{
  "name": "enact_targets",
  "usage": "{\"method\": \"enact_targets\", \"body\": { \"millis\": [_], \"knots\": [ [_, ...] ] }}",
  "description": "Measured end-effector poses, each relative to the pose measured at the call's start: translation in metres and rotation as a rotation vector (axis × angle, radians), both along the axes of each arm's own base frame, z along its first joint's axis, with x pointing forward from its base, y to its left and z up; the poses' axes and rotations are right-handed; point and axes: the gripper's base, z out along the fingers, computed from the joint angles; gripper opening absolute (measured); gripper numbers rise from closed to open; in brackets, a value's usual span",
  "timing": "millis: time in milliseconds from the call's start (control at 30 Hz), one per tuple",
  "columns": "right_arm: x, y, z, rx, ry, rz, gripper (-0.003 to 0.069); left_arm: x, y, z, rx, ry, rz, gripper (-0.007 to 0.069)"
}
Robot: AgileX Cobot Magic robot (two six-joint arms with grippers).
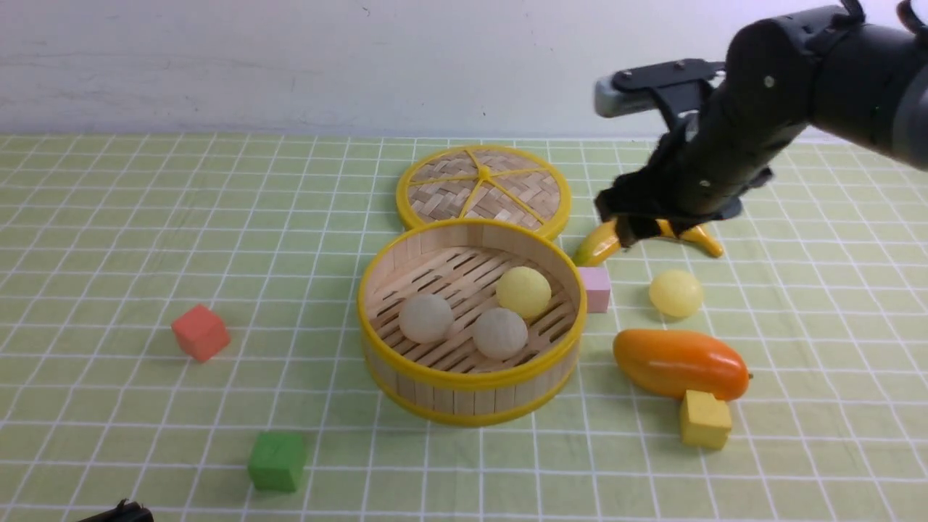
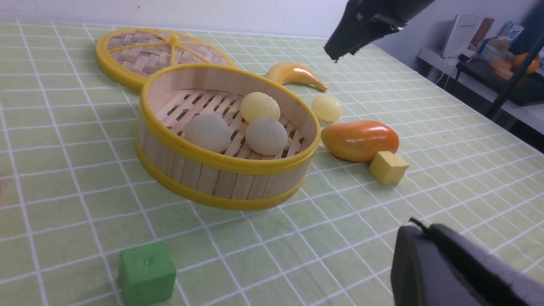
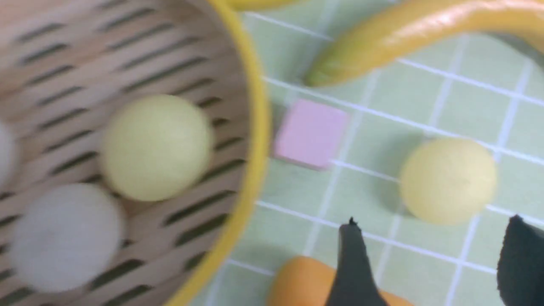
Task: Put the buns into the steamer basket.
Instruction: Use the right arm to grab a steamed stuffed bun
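The steamer basket point(image 1: 464, 400) stands mid-table and holds two off-white buns point(image 1: 425, 317) point(image 1: 500, 333) and one pale yellow bun point(image 1: 523, 291). A second pale yellow bun point(image 1: 676, 293) lies on the cloth to the basket's right; it also shows in the right wrist view point(image 3: 448, 180). My right gripper point(image 1: 629, 226) hovers open and empty above the table, behind that bun, with its fingertips point(image 3: 350, 231) spread on either side of it in the wrist view. My left gripper point(image 2: 418, 225) is raised at the near left, its fingers pressed together and empty.
The woven lid point(image 1: 483, 190) lies behind the basket. A banana point(image 1: 602, 243) lies under my right gripper. A pink cube point(image 1: 596, 288) sits by the basket's right wall. A mango point(image 1: 680, 362) and a yellow cube point(image 1: 705, 419) lie in front of the loose bun. A red cube point(image 1: 201, 332) and a green cube point(image 1: 277, 460) are at the left.
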Motion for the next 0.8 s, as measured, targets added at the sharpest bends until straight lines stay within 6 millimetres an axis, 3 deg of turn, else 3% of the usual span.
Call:
{"method": "enact_targets", "body": {
  "millis": [100, 333, 800],
  "knots": [
    [0.015, -0.025, -0.024, 0.009, 0.048, -0.087, 0.0358, 0.000, 0.000, 0.000, 0.008, -0.006, 0.001, 0.0004],
    [0.039, -0.047, -0.064, 0.076, 0.052, -0.173, 0.0293, 0.000, 0.000, 0.000, 0.016, -0.011, 0.003, 0.0006],
    [0.047, -0.051, -0.071, 0.129, 0.025, -0.204, 0.0290, 0.001, 0.001, 0.000, 0.027, -0.019, 0.005, 0.0007]
  ]
}}
